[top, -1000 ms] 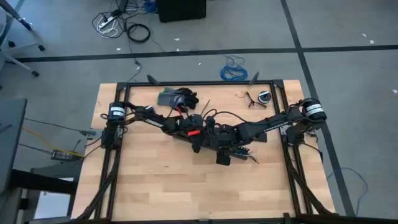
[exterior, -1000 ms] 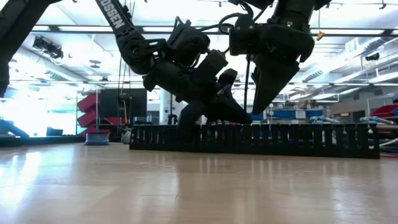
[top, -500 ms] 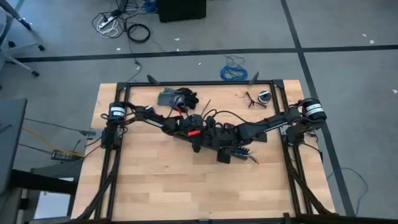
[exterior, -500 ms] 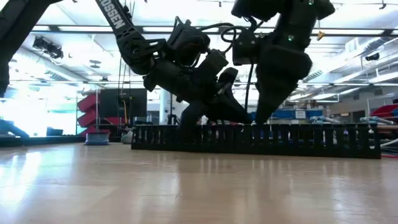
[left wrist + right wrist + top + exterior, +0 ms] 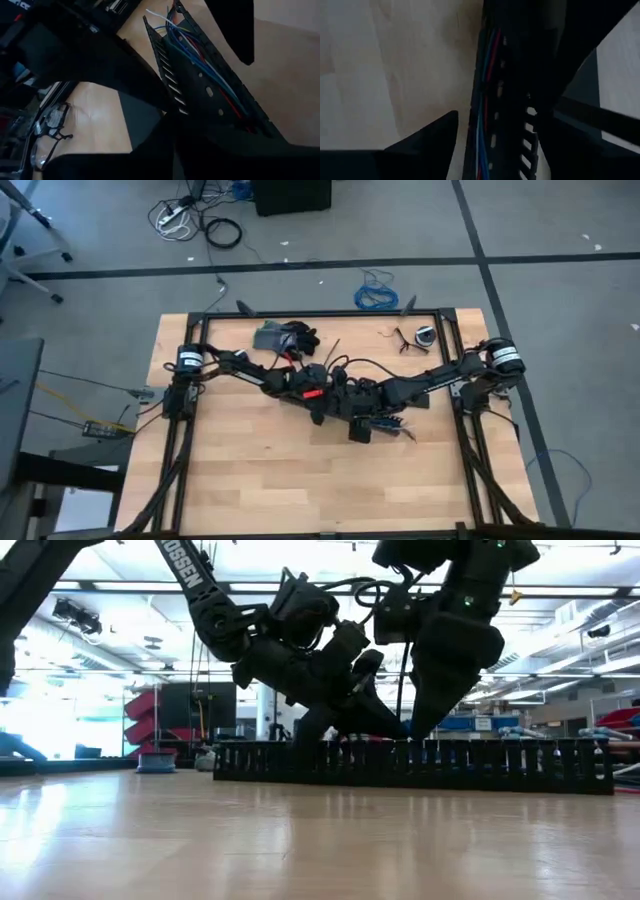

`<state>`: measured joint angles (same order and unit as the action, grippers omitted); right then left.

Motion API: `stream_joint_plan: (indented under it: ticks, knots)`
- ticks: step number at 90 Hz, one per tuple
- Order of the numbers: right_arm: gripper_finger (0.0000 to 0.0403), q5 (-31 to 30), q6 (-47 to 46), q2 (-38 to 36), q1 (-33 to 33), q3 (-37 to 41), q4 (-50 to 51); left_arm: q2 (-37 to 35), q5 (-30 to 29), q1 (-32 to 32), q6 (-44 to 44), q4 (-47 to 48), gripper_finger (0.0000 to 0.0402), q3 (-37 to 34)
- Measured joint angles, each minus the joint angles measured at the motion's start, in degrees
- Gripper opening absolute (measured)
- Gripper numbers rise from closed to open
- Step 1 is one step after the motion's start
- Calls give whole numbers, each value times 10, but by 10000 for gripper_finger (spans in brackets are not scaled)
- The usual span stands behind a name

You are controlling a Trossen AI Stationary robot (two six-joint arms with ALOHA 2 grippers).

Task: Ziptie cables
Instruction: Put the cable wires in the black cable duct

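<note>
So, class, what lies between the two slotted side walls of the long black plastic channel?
A bundle of thin blue, red and white cables runs along inside the black slotted channel, shown in both wrist views.

Your two dark arms reach inward to mid-tabletop, the left gripper point(image 5: 322, 406) and right gripper point(image 5: 372, 420) lowered close together.

The worktop point(image 5: 250, 470) is seen as pale planked wood with a smooth, faintly glossy finish. The slotted tray point(image 5: 210, 95) looks like matt black plastic; the cables point(image 5: 200, 60) are smooth-sheathed.
</note>
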<state>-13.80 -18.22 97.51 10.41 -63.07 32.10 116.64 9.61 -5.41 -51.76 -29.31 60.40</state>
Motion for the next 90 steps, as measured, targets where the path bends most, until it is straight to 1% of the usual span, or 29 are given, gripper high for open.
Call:
stream_joint_plan:
  ticks: [30,49,61,70,82,90]
  knots:
    - [256,-5,-1,0,-4,32,13,0,-18,-1,10,-2,0,0]
    - [252,1,9,0,-7,31,6,0,-20,-1,10,-3,0,0]
    - [248,3,18,0,-14,14,7,0,-19,-1,10,-4,0,0]
    - [245,0,31,0,-16,2,7,1,-18,-1,11,-6,0,0]
    - [241,-23,39,0,-19,3,28,1,-18,-1,11,-6,0,0]
    - [241,-22,39,0,-25,7,25,1,-18,-1,11,-7,0,0]
